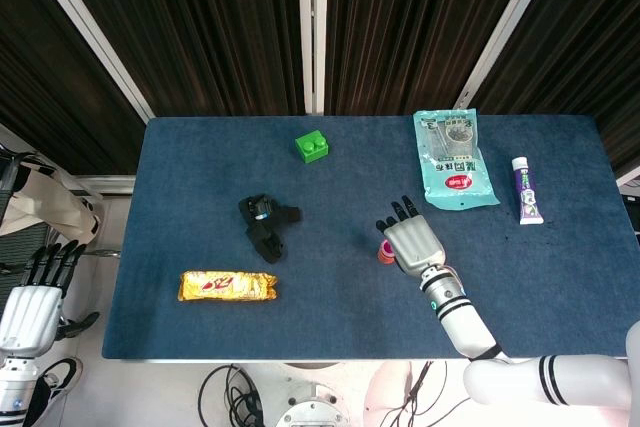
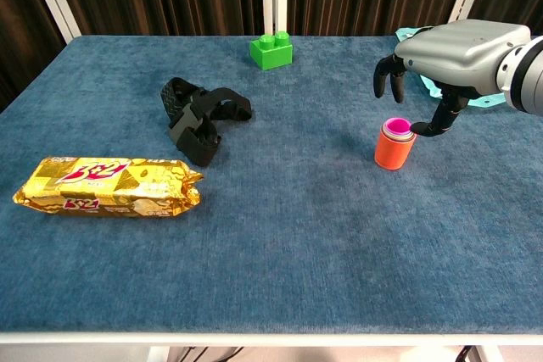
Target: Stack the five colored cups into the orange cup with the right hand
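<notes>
Standing upright near the right-centre of the blue table (image 2: 280, 235): orange cup (image 2: 394, 149), with pink cup (image 2: 395, 128) seated inside, rim just proud of the orange one. Other nested colours not discernible from the chest view; count of five cannot be confirmed.

Hovering just above and behind the stack: right hand (image 2: 450, 57), fingers apart and curved downward, holding nothing. One fingertip (image 2: 417, 131) sits right at the pink rim; touching or just clear, cannot tell. In the head view, right hand (image 1: 410, 242) covers little of the stack; most of the cups shows at its left edge.

Risks from here, as judgement:
- Snagging the pink rim on withdrawal, tipping the light stack.
- Sideways retreat dragging the orange cup across the cloth.
- Pink cup possibly not fully seated; pressing off-centre could cock it.

Lying well apart: black strap clip (image 2: 200, 116), gold snack bar (image 2: 106, 186), green brick (image 2: 271, 48), teal pouch (image 1: 454, 159), tube (image 1: 527, 190).

Left hand (image 1: 28, 302) hangs off-table, fingers extended, empty.
</notes>
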